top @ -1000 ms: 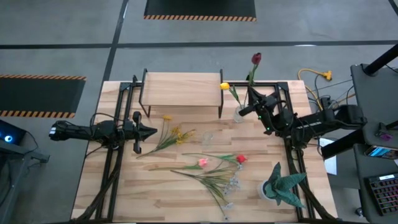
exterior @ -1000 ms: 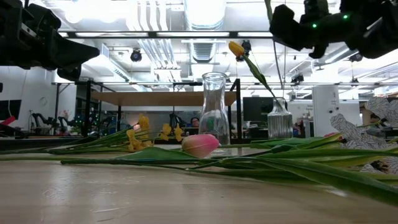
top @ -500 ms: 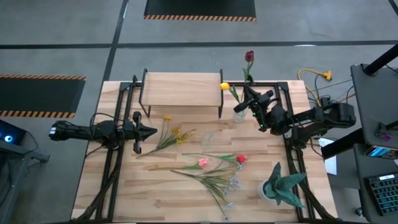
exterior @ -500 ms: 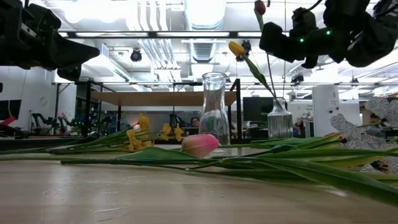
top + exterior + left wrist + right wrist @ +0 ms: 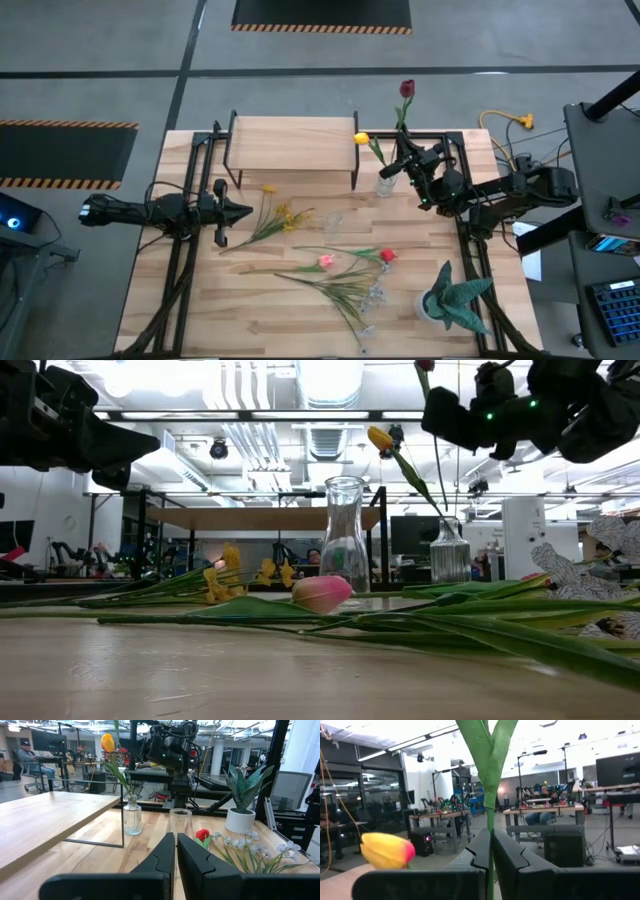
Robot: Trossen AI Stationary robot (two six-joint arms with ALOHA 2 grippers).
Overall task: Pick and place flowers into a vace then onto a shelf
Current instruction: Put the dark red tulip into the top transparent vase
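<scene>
No legible writing or brand marks are showing on any item.

My right gripper [image 5: 408,163] is hovering above the ribbed glass vase [image 5: 384,183], its fingers [image 5: 507,857] pressed together on the flat green stem of a dark red flower [image 5: 406,89]; the blossom is pointing away beyond the table's far edge. The ribbed vase is standing just beside the shelf [image 5: 292,143], a light wooden rectangular top on thin black legs, and is already holding one yellow tulip [image 5: 361,139].

A second, smooth clear glass bottle [image 5: 344,546] is standing empty near the table's middle.

The remaining flowers are lying loose on the wooden tabletop [image 5: 200,300]: yellow flowers [image 5: 280,214], a pink tulip [image 5: 325,261], a red flower [image 5: 387,256] and small white blossoms [image 5: 372,298].

My left gripper [image 5: 243,211] is waiting at the table's left side, fingers together and holding nothing.
</scene>
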